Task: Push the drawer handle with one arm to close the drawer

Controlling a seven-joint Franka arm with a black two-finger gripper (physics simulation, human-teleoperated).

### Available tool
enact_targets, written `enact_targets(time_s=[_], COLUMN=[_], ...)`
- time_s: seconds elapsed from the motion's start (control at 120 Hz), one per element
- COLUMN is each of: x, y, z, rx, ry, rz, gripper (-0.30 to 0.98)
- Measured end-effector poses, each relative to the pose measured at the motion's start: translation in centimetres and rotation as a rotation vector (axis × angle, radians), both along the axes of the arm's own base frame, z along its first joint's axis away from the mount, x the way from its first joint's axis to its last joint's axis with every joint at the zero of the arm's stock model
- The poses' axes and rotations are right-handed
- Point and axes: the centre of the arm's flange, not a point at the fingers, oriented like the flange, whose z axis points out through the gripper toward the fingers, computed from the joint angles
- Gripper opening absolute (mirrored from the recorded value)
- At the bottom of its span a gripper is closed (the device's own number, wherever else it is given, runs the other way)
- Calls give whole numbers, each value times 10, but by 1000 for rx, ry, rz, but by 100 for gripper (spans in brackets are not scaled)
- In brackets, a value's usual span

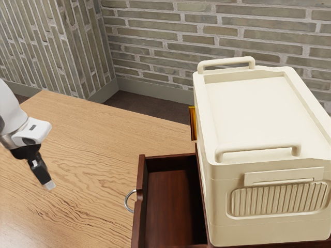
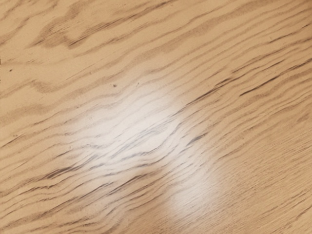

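In the exterior view, read as a clock face, the gripper (image 1: pixel 49 185) hung over the wooden counter (image 1: pixel 77 129), and I could not tell whether its jaws were open or closed. The ring handle (image 1: pixel 125 201) lay well apart from it, just past three o'clock. The dark drawer (image 1: pixel 168 206) stood open, jutting toward nine o'clock from the cream case (image 1: pixel 248 103).

1. My exterior view is bright, with soft light over the cream case (image 1: pixel 248 108).
2. I see deep shadow inside the drawer (image 1: pixel 165 206), darkest beside the case.
3. In my wrist view, milky glare washes out some grain on the wooden table (image 2: pixel 141 117), its edges fading gently.
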Motion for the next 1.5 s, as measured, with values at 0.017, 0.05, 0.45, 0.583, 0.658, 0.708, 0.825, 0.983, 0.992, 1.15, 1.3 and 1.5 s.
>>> enact_targets(time_s=[0.017,0.05,0.45,0.583,0.658,0.708,0.825,0.983,0.992,1.15,1.3,1.5], x=[1,3,15,13,16,18,14,1,0,-5,2,19], y=[-1,-3,6,-18,-33,-45,-63,-94,-96,-115,-117,-136], z=[0,1,17,-3,-16,-21,-20,-22,-22,-25,-33,-36], rx=[2,11,171,219,204,175,112,30,27,-9,-40,-35], ry=[-7,-22,-96,-26,-2,-2,5,63,65,95,102,79], rz=[-18,-60,-425,-490,-536,-545,-538,-557,-560,-616,-607,-624], gripper=[67,67,66,66,66,66,66,66,66,66,42,6])
